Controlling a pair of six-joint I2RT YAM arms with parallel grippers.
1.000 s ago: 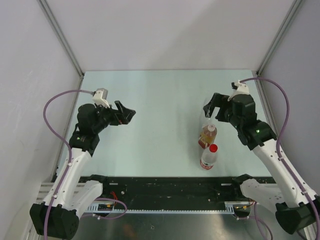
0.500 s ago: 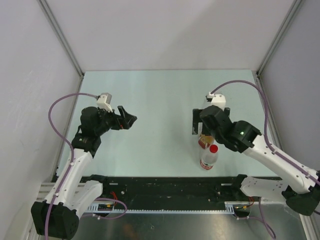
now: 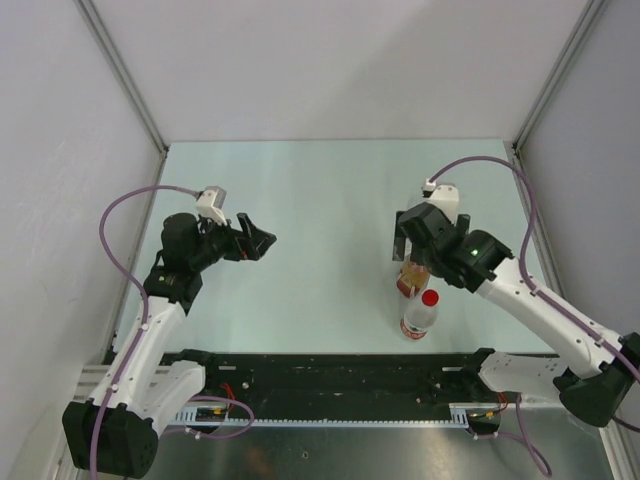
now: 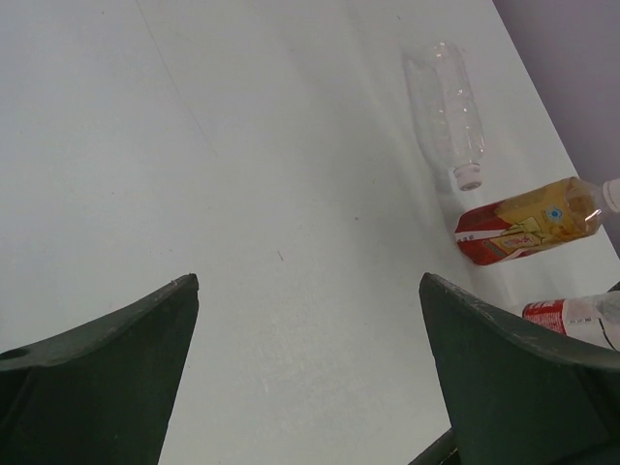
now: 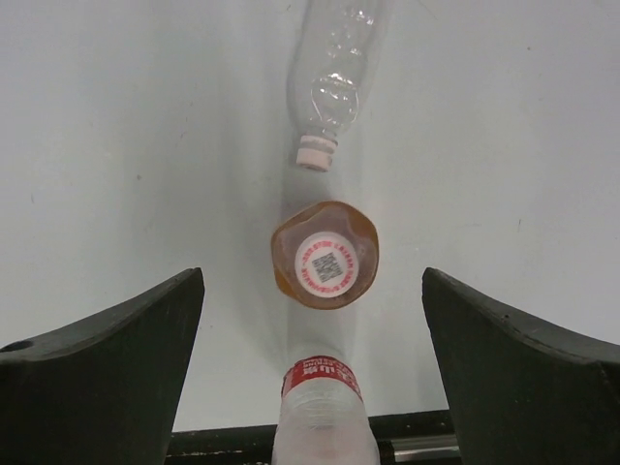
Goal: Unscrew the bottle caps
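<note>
Right hand (image 5: 311, 274) above amber bottle (image 5: 360, 254), 2 alongside

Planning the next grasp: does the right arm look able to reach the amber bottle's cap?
Probably yes: the right hand hangs open above the amber bottle, its white cap centred between the fingers, nothing covering it.

Clear bottle (image 5: 329, 68) lying flat, amber bottle (image 5: 283, 262) and red-capped bottle (image 3: 417, 318) upright, all capped.
</note>
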